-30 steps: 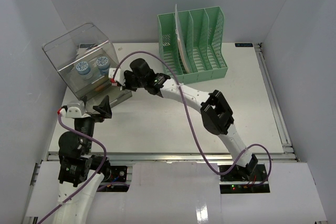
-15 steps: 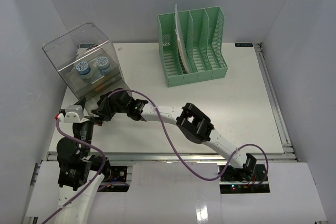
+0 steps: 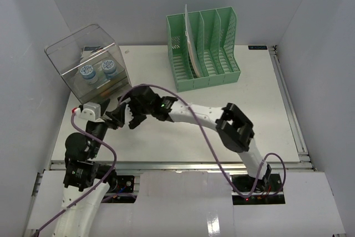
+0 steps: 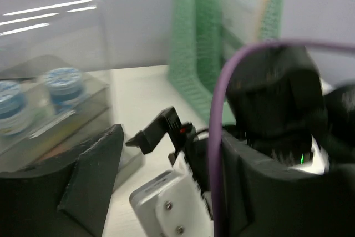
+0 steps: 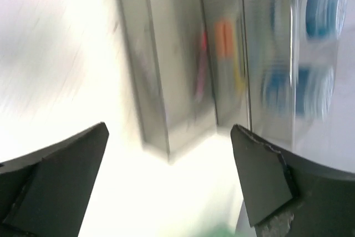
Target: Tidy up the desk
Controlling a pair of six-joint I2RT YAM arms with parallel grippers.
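The desk (image 3: 183,134) is a white tabletop with a silver rail along its front. At its near left my two grippers meet. My left gripper (image 3: 112,118) stands open, and in the left wrist view (image 4: 172,156) the right arm's white wrist camera (image 4: 166,206) sits between its fingers with a gap on the left side. My right gripper (image 3: 129,113) is open and empty. In the right wrist view (image 5: 169,137) it faces the lower tray of the clear plastic box (image 5: 183,54), a short way off.
The clear plastic box (image 3: 89,70) holds two blue-lidded jars and stands at the back left. A green file rack (image 3: 204,48) with a white sheet in its left slot stands at the back. A purple cable (image 3: 199,131) loops over the right arm.
My right arm swung from the box front down towards my left gripper and its jaws went from shut to wide open. My left gripper moved slightly right and narrowed a little.
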